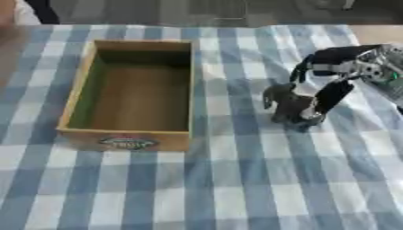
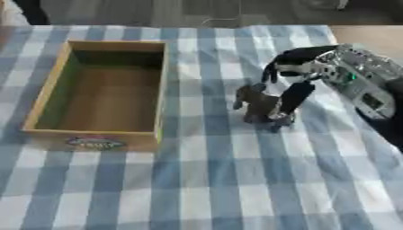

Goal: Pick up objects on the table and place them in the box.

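The robot's right hand (image 2: 295, 74) curled its fingers down around a small dark figurine (image 2: 258, 105) beside the wooden box (image 1: 183, 90); it looked light and rigid, best gripped at the body.

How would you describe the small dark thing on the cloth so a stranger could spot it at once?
Start at the wooden box on the checked cloth. Look to its right, where the right hand reaches down from the view's right side. The dark thing stands under its fingers, the only loose thing on the cloth, brownish and far smaller than the box.
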Controlling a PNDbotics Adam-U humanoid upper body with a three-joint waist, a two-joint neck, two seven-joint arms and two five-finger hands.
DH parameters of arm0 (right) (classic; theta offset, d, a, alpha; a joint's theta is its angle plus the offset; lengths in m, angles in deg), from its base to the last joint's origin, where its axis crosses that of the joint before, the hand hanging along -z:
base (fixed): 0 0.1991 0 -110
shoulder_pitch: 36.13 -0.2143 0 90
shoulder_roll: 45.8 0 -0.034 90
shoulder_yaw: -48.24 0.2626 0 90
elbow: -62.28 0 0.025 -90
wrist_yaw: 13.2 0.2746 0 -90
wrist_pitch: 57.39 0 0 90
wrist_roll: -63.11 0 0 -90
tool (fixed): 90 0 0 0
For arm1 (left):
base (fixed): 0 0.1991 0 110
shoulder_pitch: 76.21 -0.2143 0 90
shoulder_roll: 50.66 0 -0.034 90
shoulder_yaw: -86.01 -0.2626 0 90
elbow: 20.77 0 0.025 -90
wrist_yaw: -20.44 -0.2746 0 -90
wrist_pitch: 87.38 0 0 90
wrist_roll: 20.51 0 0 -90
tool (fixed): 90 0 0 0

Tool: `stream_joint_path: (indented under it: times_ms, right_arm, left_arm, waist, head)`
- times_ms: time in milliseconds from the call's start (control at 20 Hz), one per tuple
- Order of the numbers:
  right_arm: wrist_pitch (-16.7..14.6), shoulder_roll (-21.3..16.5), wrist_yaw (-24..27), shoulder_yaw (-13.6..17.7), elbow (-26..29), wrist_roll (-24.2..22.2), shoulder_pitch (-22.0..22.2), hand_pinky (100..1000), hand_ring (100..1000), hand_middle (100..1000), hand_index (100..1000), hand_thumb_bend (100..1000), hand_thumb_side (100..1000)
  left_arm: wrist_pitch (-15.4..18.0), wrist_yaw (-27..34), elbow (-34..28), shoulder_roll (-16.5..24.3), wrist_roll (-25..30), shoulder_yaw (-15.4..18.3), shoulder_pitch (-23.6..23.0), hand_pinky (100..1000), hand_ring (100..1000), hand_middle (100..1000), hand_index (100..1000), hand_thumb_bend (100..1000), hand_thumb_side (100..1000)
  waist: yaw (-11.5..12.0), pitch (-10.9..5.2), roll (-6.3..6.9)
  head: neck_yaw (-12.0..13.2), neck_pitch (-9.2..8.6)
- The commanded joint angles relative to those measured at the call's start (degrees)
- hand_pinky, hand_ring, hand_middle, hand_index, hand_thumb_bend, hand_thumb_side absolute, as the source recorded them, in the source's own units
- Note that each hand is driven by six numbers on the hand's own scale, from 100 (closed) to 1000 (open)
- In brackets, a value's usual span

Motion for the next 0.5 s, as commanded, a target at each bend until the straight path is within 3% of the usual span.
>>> stream_joint_path:
  times_ms: [50,500]
  right_arm:
    - [0.02,-0.80,0.04,0.51,-0.40,-0.31,-0.84,796,944,719,848,600,523]
    - [0.61,-0.81,0.91,0.57,0.79,0.61,-0.77,775,914,643,795,553,533]
  left_arm:
    - [0.15,0.16,-1.08,1.47,-0.06,0.16,0.57,839,854,812,808,100,652]
    - [0.09,0.13,-1.08,1.48,-0.13,0.21,0.57,839,855,809,807,100,652]
  waist:
    - [0.07,-0.95,0.13]
    - [0.04,-0.83,0.13]
  head:
    - [-0.14,0.00]
    - [-0.15,0.04]
